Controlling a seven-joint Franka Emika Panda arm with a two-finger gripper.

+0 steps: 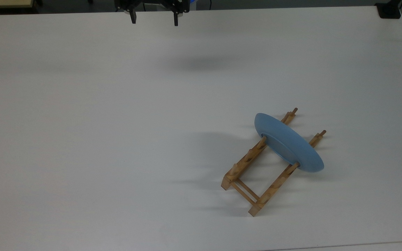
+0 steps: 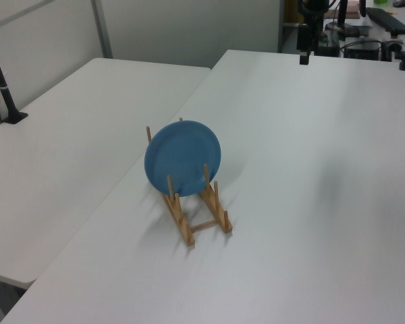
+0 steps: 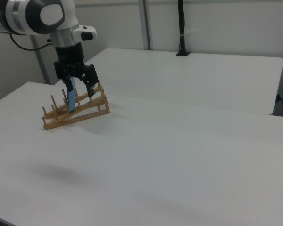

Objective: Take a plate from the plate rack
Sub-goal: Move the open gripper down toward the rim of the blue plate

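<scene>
The light-blue plate point(image 1: 288, 143) stands on edge in the wooden plate rack point(image 1: 253, 174), towards the far end of its rails, at the top view's lower right. My gripper point(image 1: 154, 19) hangs open above the table's far edge at the top view's top, well away from the rack, with nothing between its fingers. The left view has the plate point(image 2: 182, 158) facing the camera in the rack point(image 2: 197, 223), with the gripper point(image 2: 304, 57) far behind. In the right view the gripper point(image 3: 79, 92) is nearer the camera and overlaps the edge-on plate point(image 3: 71, 100) and the rack point(image 3: 80, 114).
The white table point(image 1: 117, 139) stretches wide to the top view's left of the rack. A black clamp base point(image 1: 389, 10) sits at its top right corner. A second table point(image 2: 67, 115) adjoins on the left view's left, with a black post point(image 2: 3, 81).
</scene>
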